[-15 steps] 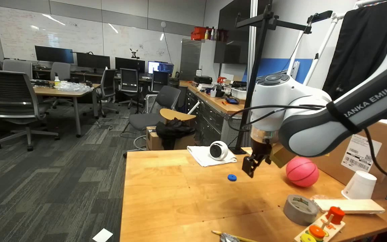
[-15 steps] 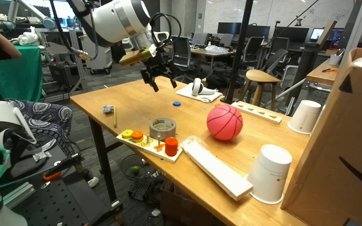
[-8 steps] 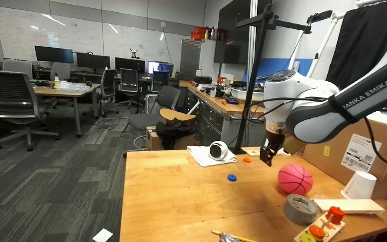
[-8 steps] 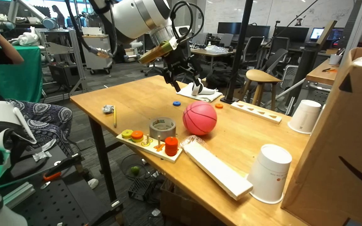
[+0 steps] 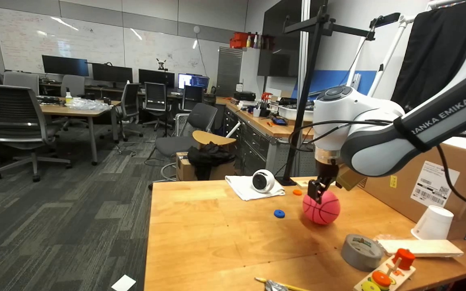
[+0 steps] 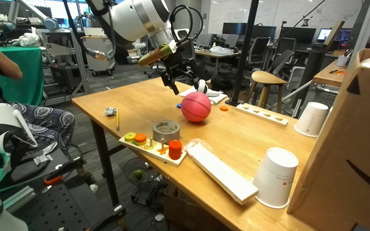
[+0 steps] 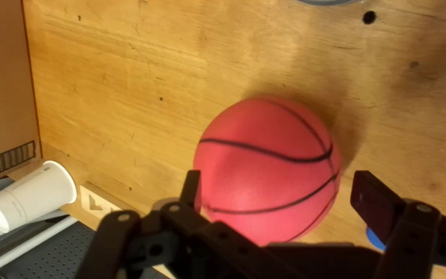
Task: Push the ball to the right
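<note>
Probably partway through pushing the mini basketball (image 5: 323, 209) right: lies on the desk (image 5: 200, 242), between the edges by black pole (image 6: 245, 48) and counting stacker (image 6: 155, 149). Perhaps needs rolling further; cannot tell where to stop. Hovers above with Robotiq gripper (image 7: 277, 186) fingers parted, grasping nothing

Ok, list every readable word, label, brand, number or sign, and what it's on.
"RANKA EMIKA": robot arm, its start apparently behind the black strap.
"3": wooden peg board.
"4": same board.
Wordless black curve: cardboard box.
Too small or blurred: print on the tape roll, shipping label, yellow sticker and paper cups; handwriting on the whiteboard.
</note>
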Controlling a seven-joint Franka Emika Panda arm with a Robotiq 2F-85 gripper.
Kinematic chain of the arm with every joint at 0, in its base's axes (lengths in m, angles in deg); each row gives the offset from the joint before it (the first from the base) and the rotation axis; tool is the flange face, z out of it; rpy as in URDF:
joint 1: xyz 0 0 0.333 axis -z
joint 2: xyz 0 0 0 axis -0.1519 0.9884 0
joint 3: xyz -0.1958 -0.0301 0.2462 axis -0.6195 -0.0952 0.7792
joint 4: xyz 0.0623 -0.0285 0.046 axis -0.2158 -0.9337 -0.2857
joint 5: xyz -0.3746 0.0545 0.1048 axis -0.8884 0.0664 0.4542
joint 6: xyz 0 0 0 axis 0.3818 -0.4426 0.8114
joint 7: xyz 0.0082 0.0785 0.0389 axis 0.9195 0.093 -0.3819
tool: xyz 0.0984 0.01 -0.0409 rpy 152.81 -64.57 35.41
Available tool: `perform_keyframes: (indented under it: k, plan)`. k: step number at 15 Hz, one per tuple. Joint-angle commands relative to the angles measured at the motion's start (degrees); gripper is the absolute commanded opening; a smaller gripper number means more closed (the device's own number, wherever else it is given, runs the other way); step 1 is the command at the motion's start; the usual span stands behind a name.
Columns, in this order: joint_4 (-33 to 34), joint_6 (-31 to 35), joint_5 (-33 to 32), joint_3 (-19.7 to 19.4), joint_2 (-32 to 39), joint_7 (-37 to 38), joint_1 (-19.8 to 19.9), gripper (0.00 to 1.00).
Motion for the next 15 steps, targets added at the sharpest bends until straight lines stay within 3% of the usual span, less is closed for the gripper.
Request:
perform_keyframes:
  k: [1,6,10,15]
  plan:
    - [-2.06,6.15,1.56,2.37,-0.66,-2.55,-0.87,1.0]
    - [-2.01,13.07,4.04,3.89,1.6,-4.57,-1.92,1.0]
    - [-0.57,14.56,5.59,2.76,4.35,-4.47,-1.86,1.0]
    - [1.69,16.21,12.67,0.2,7.21,-6.68,-0.13,1.0]
